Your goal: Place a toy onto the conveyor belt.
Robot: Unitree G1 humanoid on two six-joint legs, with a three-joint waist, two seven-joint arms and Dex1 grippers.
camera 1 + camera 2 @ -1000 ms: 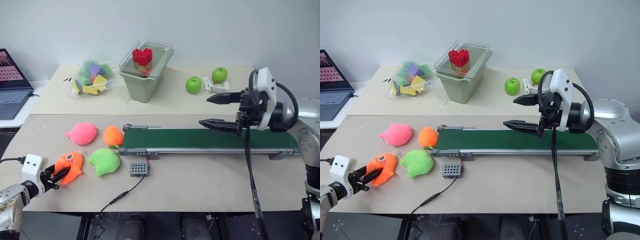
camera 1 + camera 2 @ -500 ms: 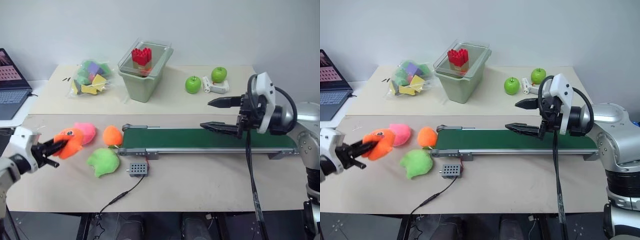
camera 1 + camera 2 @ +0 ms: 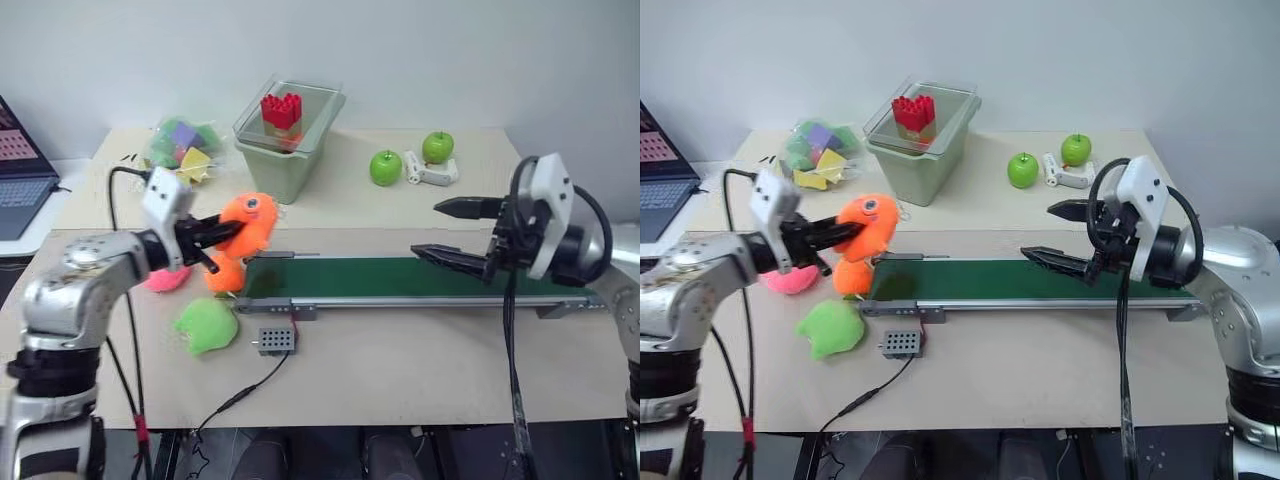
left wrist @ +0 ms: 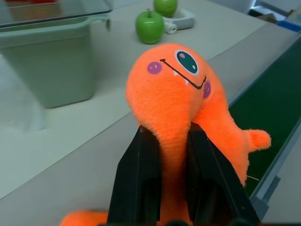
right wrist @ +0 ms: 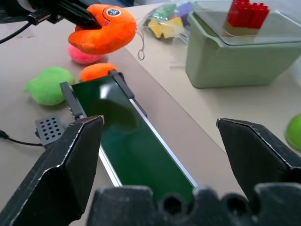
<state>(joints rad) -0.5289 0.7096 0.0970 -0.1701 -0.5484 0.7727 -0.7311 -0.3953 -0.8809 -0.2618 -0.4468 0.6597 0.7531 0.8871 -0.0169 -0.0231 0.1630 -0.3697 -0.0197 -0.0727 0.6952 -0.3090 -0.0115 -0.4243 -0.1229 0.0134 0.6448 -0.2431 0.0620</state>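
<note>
While the left gripper (image 3: 218,232) is clamped on the toy (image 3: 249,224), toy aloft near the conveyor belt (image 3: 420,277) end, right gripper (image 3: 447,231) spread wide above the belt.

1. A plain pale wall (image 3: 450,50) stands behind two beige tables (image 3: 400,370) set edge to edge.
2. An open laptop (image 3: 15,185) sits on a white surface at the left.
3. The light is even.

Left gripper (image 3: 222,232) clamps toy (image 3: 250,222) above belt (image 3: 400,277) end.
</note>
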